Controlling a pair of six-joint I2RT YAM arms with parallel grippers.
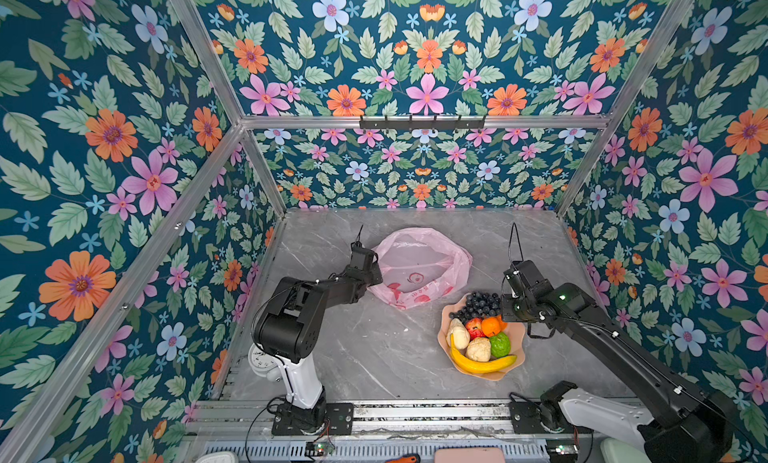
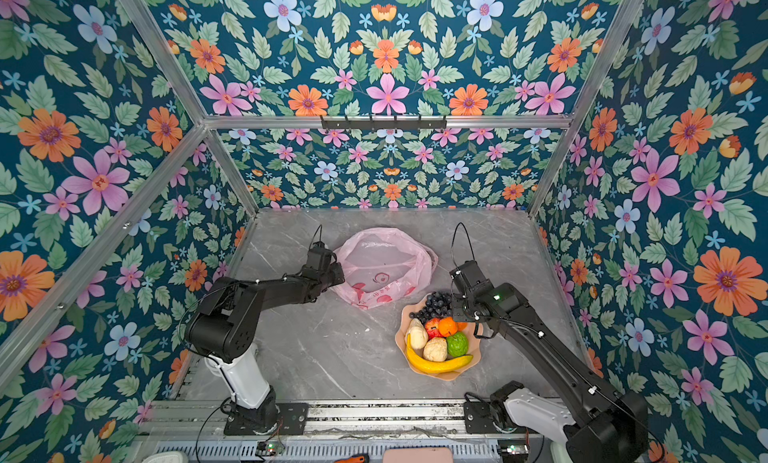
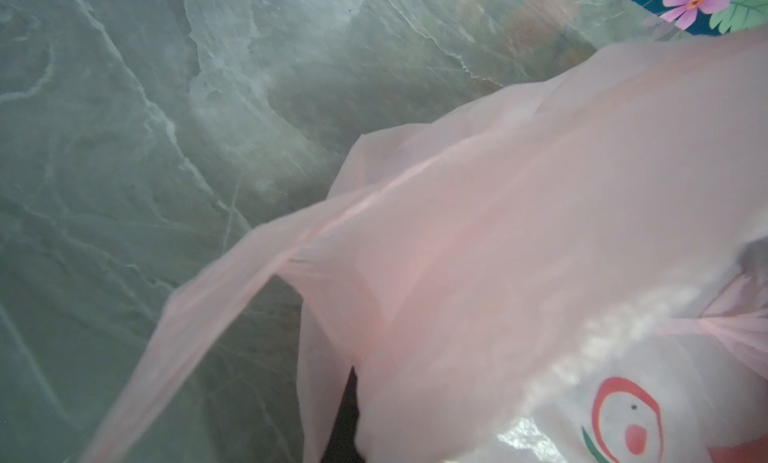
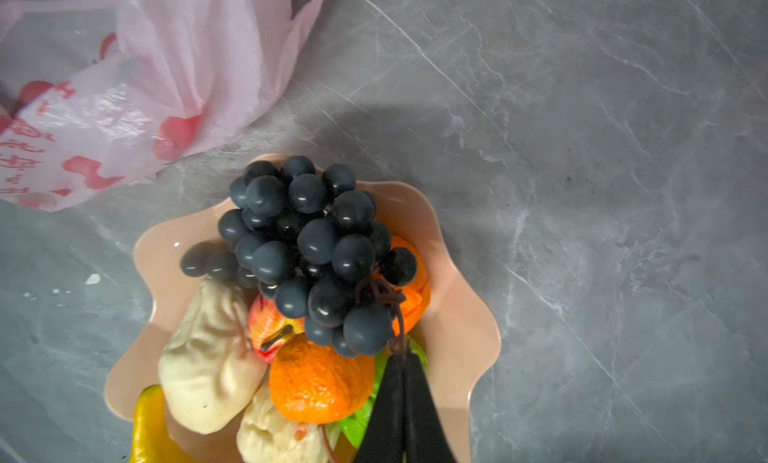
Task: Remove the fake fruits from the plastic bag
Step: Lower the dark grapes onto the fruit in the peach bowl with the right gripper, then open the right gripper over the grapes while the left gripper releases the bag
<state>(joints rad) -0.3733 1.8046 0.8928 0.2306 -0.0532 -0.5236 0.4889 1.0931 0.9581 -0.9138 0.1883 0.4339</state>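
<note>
Pinching the grape bunch [image 4: 307, 249] stem, my right pincer [image 4: 401, 357] hovers mid-bowl [image 4: 465, 315]; my left pincer [image 1: 376, 274], closed, meets the plastic bag [image 1: 419, 265] edge.

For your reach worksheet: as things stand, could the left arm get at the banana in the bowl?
Probably not easily. The banana lies along the near rim of the bowl, on the right arm's side, with the right end effector shut on the grape stem above it. The left end effector is over by the bag.

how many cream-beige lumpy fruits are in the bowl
2: one cream-beige piece at the bowl edge nearest the left arm, another in the middle beside the green fruit. More may be hidden underneath.
</note>
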